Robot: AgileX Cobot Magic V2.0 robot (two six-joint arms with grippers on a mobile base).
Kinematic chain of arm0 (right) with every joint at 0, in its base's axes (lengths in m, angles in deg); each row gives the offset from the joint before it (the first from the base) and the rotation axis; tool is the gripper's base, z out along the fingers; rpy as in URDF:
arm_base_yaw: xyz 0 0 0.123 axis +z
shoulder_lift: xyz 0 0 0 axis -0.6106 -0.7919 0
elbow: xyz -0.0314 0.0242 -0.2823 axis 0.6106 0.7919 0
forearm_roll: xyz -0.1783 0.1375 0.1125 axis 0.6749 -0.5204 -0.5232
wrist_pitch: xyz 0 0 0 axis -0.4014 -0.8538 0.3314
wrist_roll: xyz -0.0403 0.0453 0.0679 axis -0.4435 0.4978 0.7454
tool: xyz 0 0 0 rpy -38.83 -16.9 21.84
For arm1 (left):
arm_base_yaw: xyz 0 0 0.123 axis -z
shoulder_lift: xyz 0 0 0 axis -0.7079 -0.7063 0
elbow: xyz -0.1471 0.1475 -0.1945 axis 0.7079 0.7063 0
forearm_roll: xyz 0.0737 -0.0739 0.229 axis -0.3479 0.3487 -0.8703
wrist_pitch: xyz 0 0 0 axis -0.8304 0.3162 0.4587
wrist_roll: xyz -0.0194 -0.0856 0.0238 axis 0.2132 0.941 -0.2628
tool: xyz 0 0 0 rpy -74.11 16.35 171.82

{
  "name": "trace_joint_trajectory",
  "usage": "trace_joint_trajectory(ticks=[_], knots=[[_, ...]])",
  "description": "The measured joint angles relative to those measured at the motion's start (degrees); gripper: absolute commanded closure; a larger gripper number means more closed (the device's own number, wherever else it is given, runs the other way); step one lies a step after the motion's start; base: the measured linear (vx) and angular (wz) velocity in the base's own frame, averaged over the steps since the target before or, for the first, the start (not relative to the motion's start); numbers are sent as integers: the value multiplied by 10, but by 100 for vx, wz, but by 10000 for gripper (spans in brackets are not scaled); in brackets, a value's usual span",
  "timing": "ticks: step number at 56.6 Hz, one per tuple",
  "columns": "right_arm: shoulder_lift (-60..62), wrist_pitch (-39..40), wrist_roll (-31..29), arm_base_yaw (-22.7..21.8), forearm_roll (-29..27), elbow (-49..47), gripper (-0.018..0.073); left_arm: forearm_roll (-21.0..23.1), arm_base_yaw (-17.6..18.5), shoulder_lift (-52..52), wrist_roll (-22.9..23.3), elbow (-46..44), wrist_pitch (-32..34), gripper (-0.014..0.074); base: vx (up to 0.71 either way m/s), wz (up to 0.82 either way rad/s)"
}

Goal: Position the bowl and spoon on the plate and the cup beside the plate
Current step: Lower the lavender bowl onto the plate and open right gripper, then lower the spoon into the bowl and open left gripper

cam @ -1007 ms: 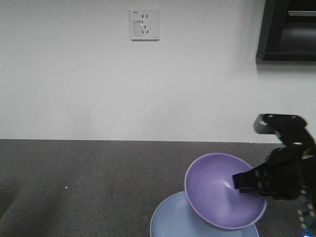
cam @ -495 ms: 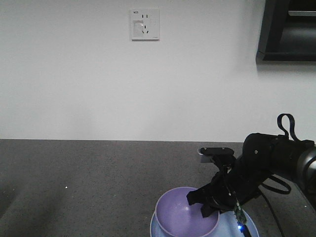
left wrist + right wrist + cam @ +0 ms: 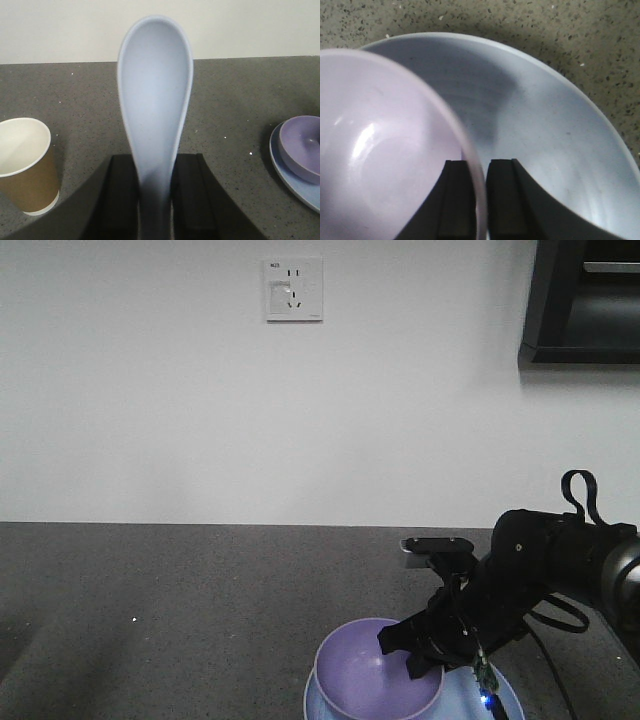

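Front view: bowl [image 3: 370, 680] upright on plate [image 3: 508, 706] at bottom edge of frame, right of centre. Only a strip of plate rim shows either side of it. Black R arm [image 3: 540, 565] comes in from the right and dips to bowl's right-hand rim. R jaws sit at that rim, one finger inside the bowl. Gap betw. them can't be read from here. Dark speckled worktop [image 3: 150, 610] runs back to a white wall w/ a socket [image 3: 293, 288]. Dark cabinet [image 3: 585, 300] in top right corner.

L wrist view: spoon [image 3: 155, 90] fills the middle, scoop up, hollow facing cam, handle down betw. L jaws. L jaws nearly closed, pressing both sides of the handle; scoop is clear of the worktop. Cup [image 3: 25, 167] stands upright on worktop lower left, well apart from plate. Bowl on plate at far right, both cut off by frame edge.

R wrist view: close-up. Bowl takes left half, bare plate surface to the right & behind. R jaws almost shut, thin bowl wall pinched betw. the two black fingers [image 3: 505, 200], one inside, one outside. Where bowl's base meets plate is hidden by bowl's own wall.
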Motion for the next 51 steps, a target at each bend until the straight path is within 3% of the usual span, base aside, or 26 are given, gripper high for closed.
trace_joint_trajectory(ticks=[9, 19, 36, 43, 51], knots=[[0, -2, 0, 0, 0, 0, 103, 0, 0, 0, 0, 0, -1, 603, 0, 0], [15, -2, 0, 0, 0, 0, 10, 0, 0, 0, 0, 0, -8, 603, 0, 0], [141, -23, 1, 0, 19, 0, 22, 0, 0, -7, -8, -1, -24, 601, 0, 0], [217, -54, 0, 0, 33, 0, 36, 7, 0, -56, -46, -25, -58, 600, 0, 0], [317, -76, 9, 0, 61, 0, 45, 58, 5, -163, -124, -106, -108, 598, 0, 0]])
